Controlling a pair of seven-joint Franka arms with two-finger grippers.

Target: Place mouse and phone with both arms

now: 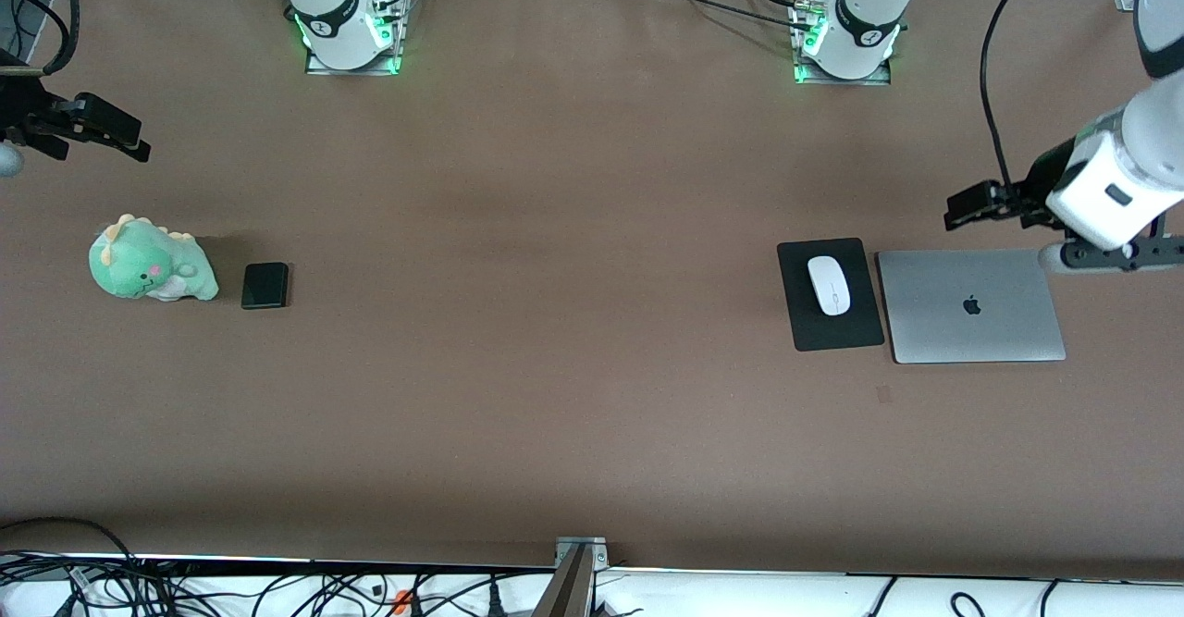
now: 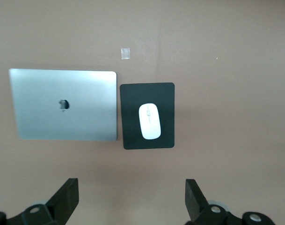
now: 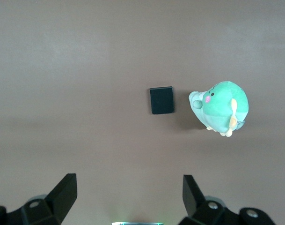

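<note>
The white mouse (image 1: 829, 285) lies on a black mouse pad (image 1: 837, 335) beside a closed silver laptop (image 1: 971, 305), toward the left arm's end of the table. It also shows in the left wrist view (image 2: 149, 121). The black phone (image 1: 265, 285) lies flat on the table beside a green plush dinosaur (image 1: 151, 261), toward the right arm's end, and shows in the right wrist view (image 3: 161, 100). My left gripper (image 1: 967, 205) (image 2: 131, 187) is open and empty, high over bare table by the laptop. My right gripper (image 1: 125, 136) (image 3: 128, 185) is open and empty, high over bare table near the plush.
The mouse pad (image 2: 133, 103) and laptop (image 2: 62, 105) lie side by side, almost touching. A small pale square mark (image 1: 883, 395) sits on the table nearer the front camera than the pad. The plush (image 3: 222, 107) lies close to the phone. Both arm bases stand at the top edge.
</note>
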